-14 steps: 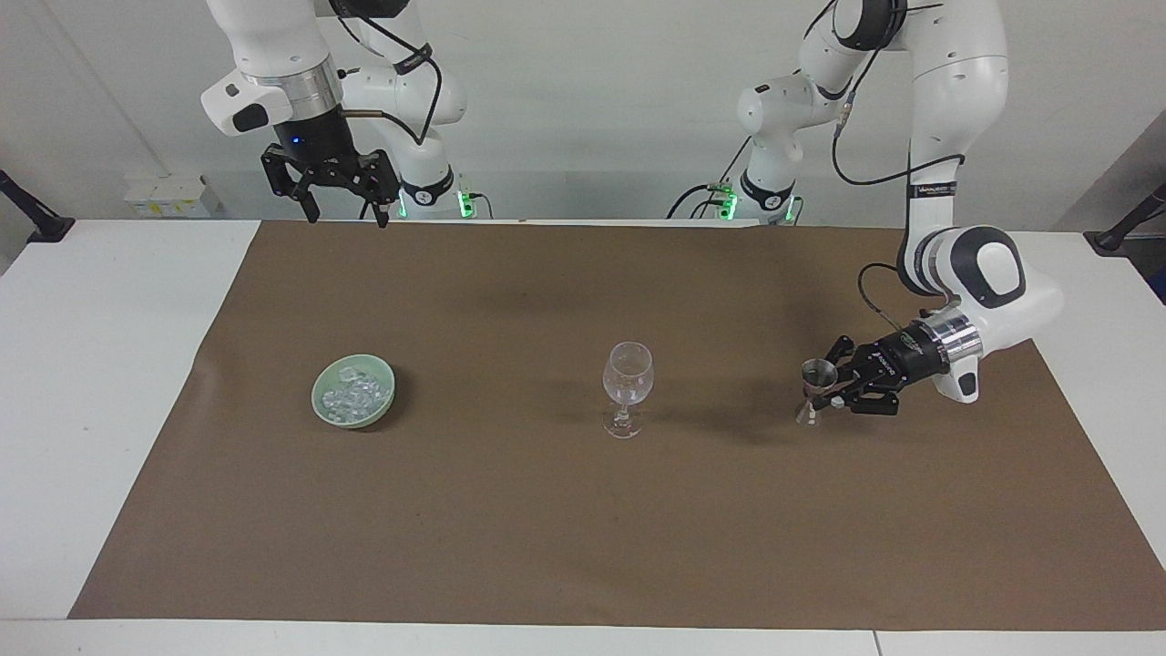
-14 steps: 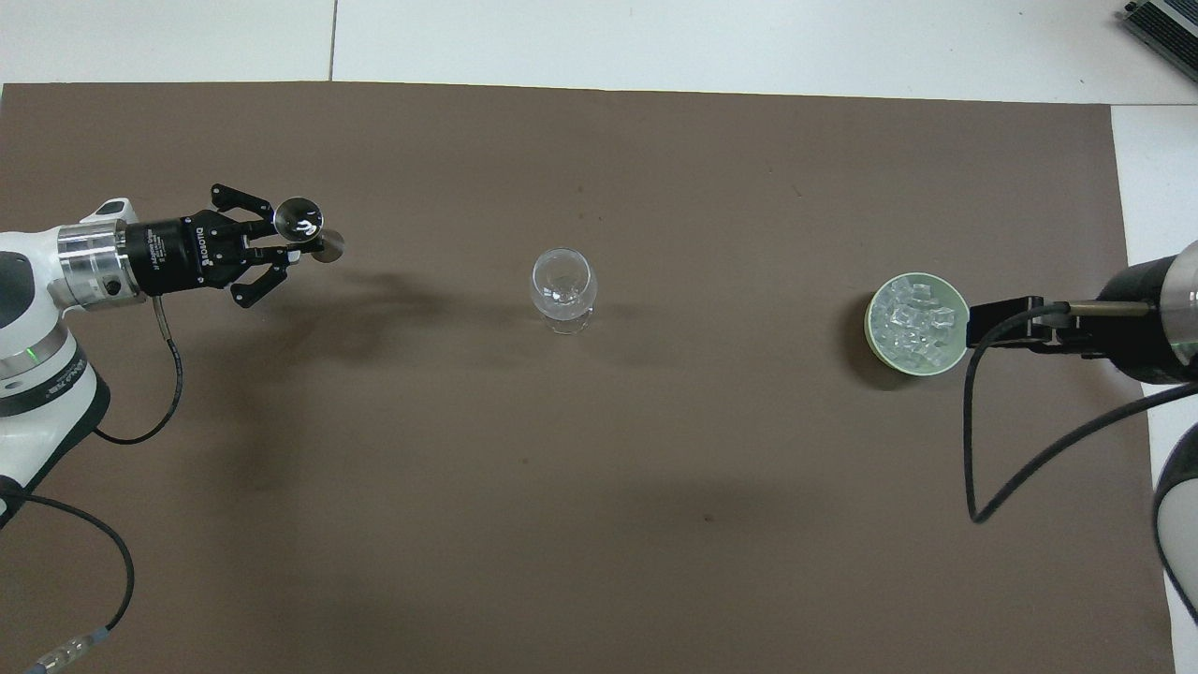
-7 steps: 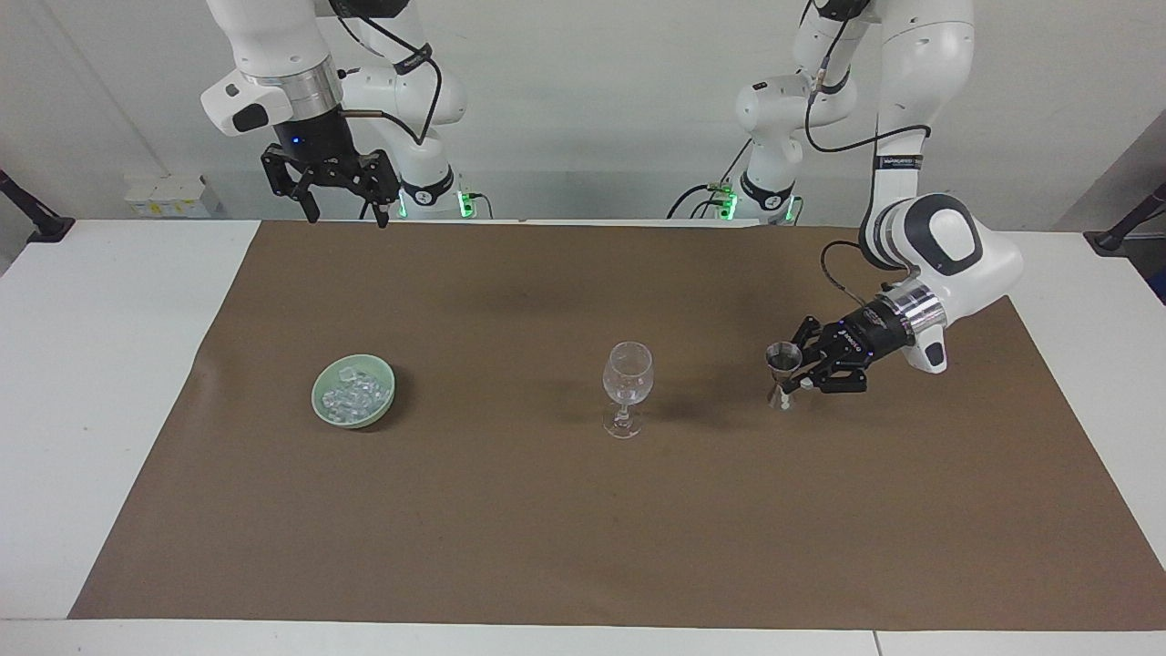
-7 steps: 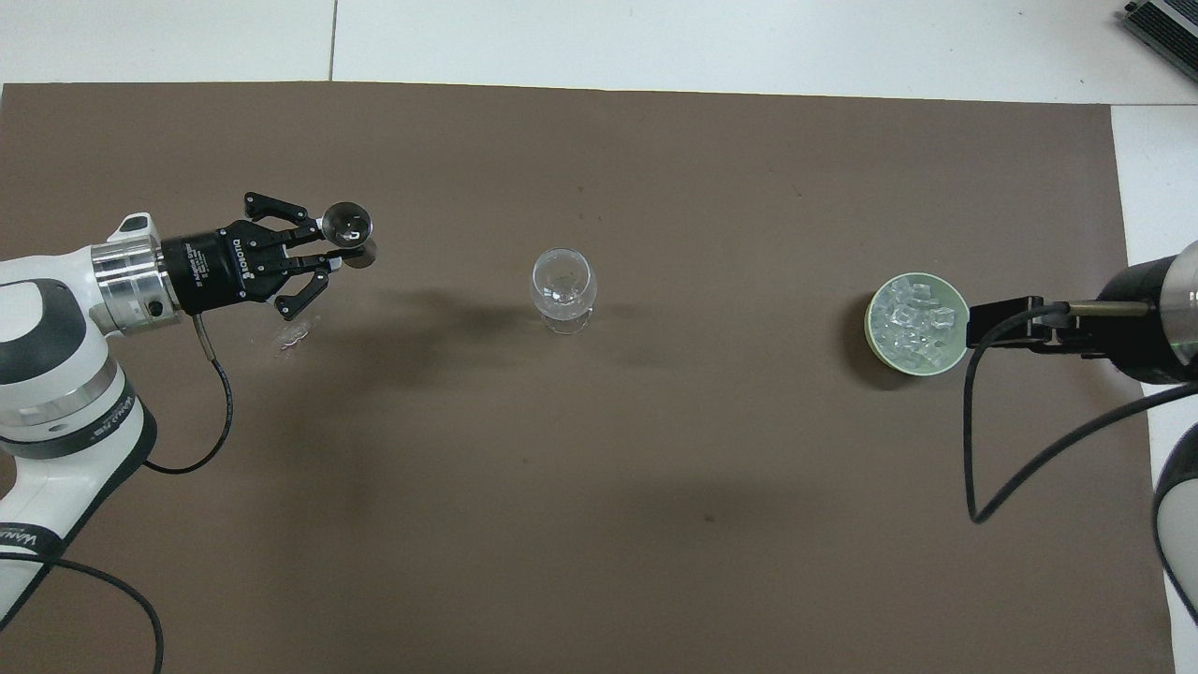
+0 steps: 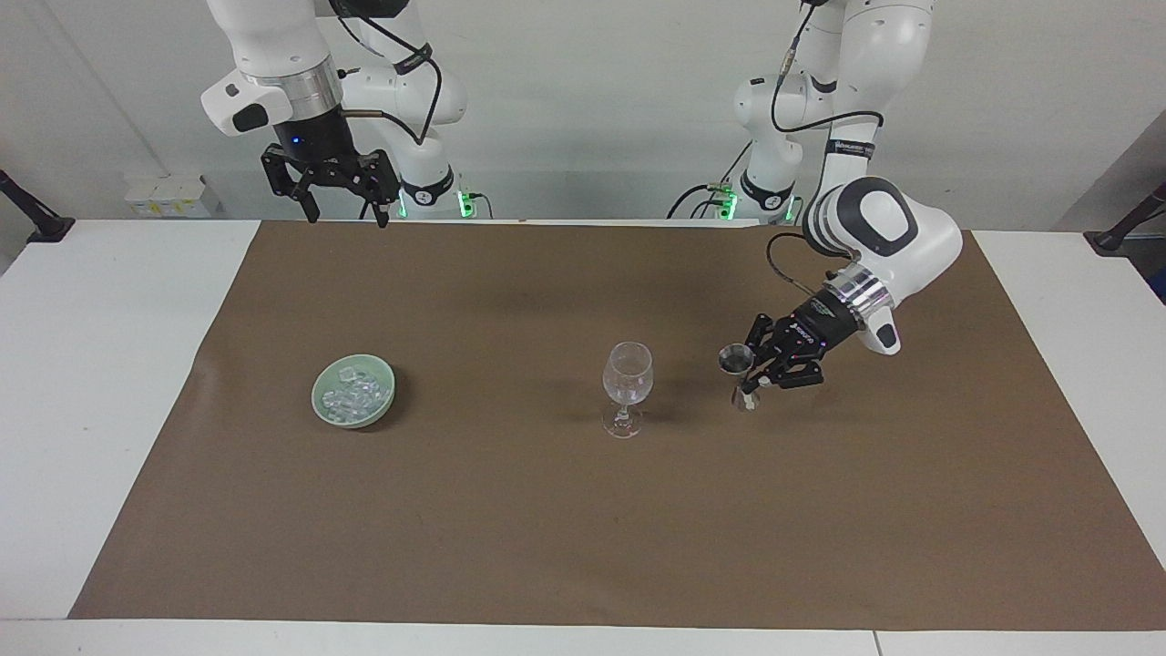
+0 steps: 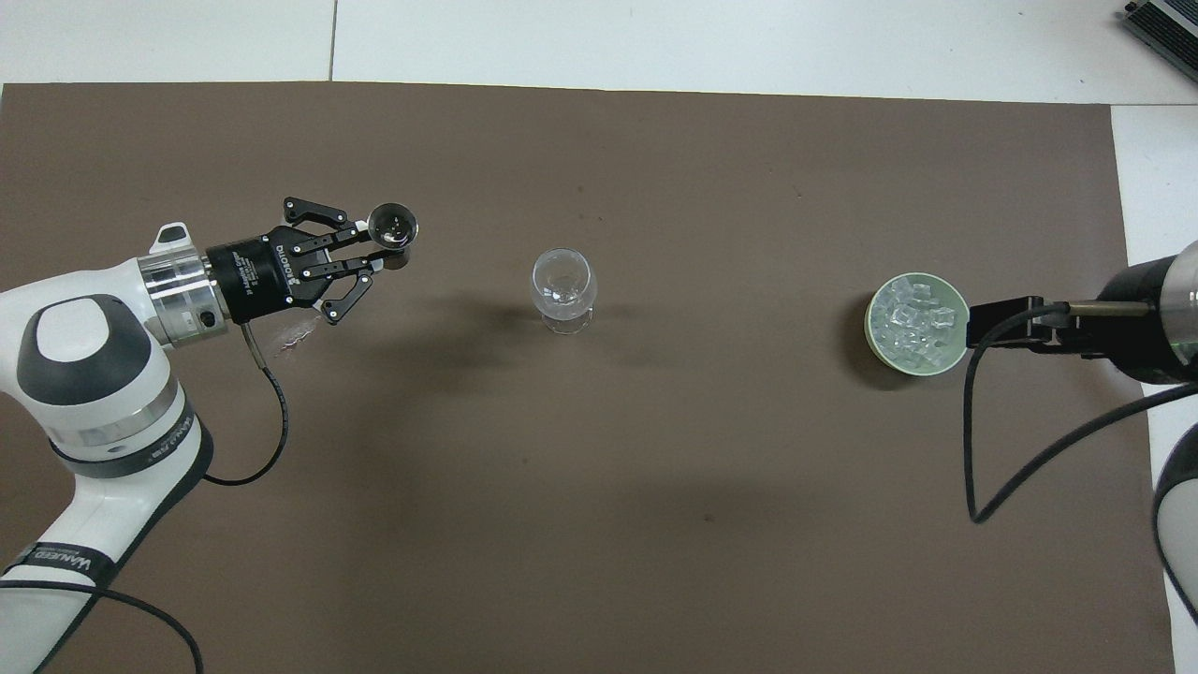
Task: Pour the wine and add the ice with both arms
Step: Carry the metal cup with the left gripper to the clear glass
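So that the wine can reach the glass point(image 5: 628, 372), I have the left gripper point(image 5: 752, 374) with its fingers clamped on the jigger point(image 5: 734, 360), upright beside it, while the right gripper point(image 5: 342, 189) waits open-fingered above the counter's edge, the ice point(image 5: 354, 392) untouched in its bowl point(image 5: 330, 412).

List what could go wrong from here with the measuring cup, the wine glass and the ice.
1. The left hand grips the small metal measuring cup only at its narrow waist, up in the air; a jolt could slop its contents onto the brown paper.
2. The wine glass is tall on a thin stem; a low approach might tip it.
3. The right hand waits open, high above the table edge, not over the bowl of ice, so cubes could drop in transit.
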